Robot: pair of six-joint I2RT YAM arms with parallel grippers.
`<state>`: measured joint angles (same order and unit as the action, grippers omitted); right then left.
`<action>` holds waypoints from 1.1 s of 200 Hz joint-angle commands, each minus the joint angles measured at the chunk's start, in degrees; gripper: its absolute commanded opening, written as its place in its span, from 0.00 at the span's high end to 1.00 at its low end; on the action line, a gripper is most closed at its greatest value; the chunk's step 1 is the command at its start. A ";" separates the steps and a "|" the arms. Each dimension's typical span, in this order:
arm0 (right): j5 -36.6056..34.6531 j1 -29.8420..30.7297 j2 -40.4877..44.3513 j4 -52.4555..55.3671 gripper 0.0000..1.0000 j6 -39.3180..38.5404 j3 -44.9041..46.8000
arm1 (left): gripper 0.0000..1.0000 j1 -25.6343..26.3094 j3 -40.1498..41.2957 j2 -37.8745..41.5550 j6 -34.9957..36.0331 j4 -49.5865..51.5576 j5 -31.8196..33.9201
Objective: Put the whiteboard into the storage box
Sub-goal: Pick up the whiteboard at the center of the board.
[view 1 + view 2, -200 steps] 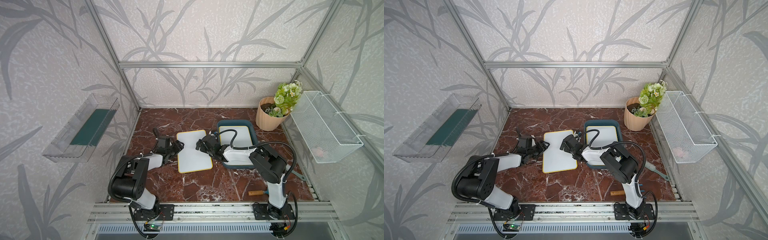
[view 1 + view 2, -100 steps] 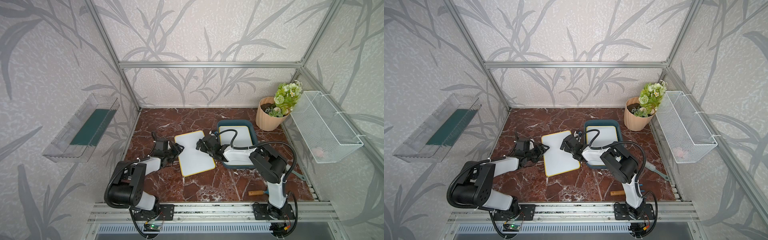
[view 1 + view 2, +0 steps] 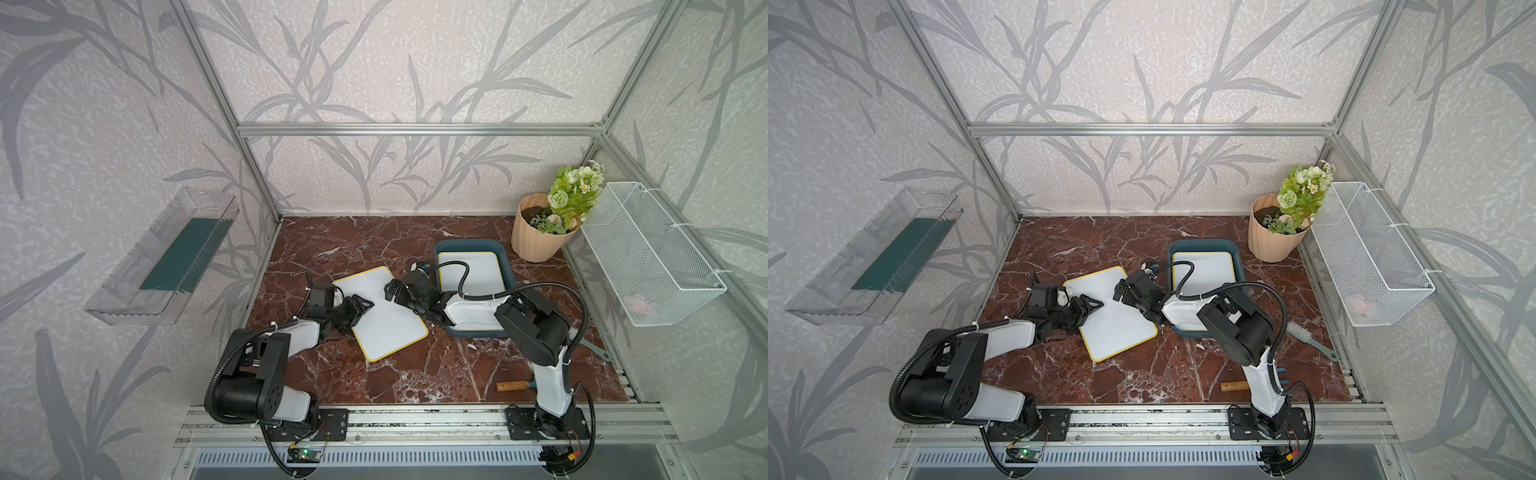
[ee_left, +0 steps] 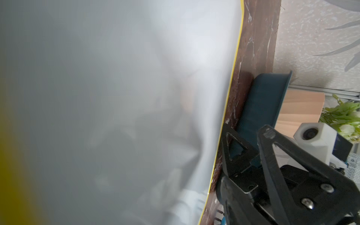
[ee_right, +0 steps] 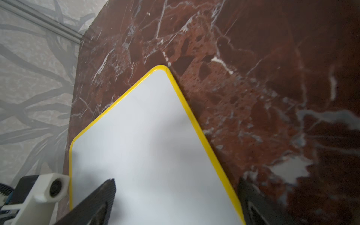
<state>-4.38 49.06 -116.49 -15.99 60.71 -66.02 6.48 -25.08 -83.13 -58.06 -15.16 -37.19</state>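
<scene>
Showing a yellow-rimmed whiteboard [image 3: 384,318] lying flat and skewed on the red marble surface [image 3: 340,245], between the two arms. Sitting near the storage box [image 3: 467,244] but outside it, a strip of bare surface showing between the board's near right corner and the box wall. Also showing a second whiteboard [image 3: 484,276] lying inside the storage box, partly hidden by the right arm [image 3: 532,328] and its cable [image 3: 463,270].

Showing the left claw [image 3: 365,305] hovering at the skewed board's left edge, fingers spread in a V in both top views, tips over the white face. Open, gripping nothing. Getting mostly blur from the left wrist view: whiteboard [image 4: 116,97] filling most of the frame, the claw's own fingers not visible there. Showing storage box [image 4: 263,101] and right claw [image 4: 247,128] past the board's yellow edge.

Showing the right claw [image 3: 390,291] hovering over the board's right edge, toward the far end, just beside the box's left wall. Standing wide open in the right wrist view: one finger [image 5: 97,202] over the white face, the other [image 5: 259,206] past the yellow rim over bare surface. Gripping nothing; touching the board or not, impossible to tell.

Noting off to the sides: peach flower pot [image 3: 536,237] behind the box, white wire basket [image 3: 648,257] on the right wall, clear bin [image 3: 137,266] on the left wall. Also noting brush [image 3: 1302,334] and wooden-handled tool [image 3: 513,385] near the front right.
</scene>
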 commanded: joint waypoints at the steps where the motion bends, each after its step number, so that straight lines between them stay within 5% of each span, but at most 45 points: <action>1: 9.25 2.08 -4.54 8.78 0.01 3.55 3.52 | 0.32 0.24 1.08 -1.57 -3.67 -4.57 -3.50; 220: 9.41 0.42 -4.79 5.36 0.01 4.92 6.29 | 0.25 -1.69 -8.20 11.63 4.95 15.08 0.76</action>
<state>1.04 48.90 -116.49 -22.22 63.33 -63.37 5.13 -31.03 -73.65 -55.02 -3.16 -36.86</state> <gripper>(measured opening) 0.992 0.746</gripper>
